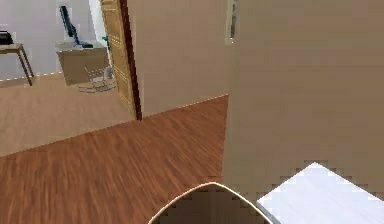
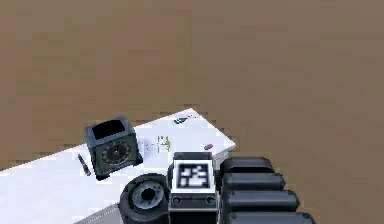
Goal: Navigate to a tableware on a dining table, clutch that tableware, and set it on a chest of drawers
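In the arm side view the dark arm bar rises from the bottom edge, with a white marked square at its end. Left of the square is the gripper's round dark body, low over a white tabletop. Just beyond it a dark boxy thing with a round face stands on that white top. I cannot tell whether the gripper holds anything. Small flat items and a thin dark stick lie on the same surface. No piece of tableware can be made out by shape.
In the forward view a tan wall stands close on the right, with a white surface corner and a rounded tan edge at the bottom. Wood floor runs left toward an open wooden door and a far room with a desk.
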Motion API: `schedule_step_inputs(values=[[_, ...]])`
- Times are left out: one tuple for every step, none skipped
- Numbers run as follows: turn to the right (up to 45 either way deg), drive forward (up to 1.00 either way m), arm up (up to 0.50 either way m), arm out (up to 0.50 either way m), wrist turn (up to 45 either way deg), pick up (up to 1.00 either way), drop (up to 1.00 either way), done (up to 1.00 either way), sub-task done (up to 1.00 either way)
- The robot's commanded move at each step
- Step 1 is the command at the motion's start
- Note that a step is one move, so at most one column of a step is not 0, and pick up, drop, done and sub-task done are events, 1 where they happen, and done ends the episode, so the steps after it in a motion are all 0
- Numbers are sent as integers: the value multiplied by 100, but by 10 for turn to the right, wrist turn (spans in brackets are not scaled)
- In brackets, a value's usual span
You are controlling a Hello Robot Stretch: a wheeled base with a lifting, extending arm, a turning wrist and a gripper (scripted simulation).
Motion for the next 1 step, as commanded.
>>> schedule_step_inputs(values=[[450,0,0,0,0,0,0,0,0]])
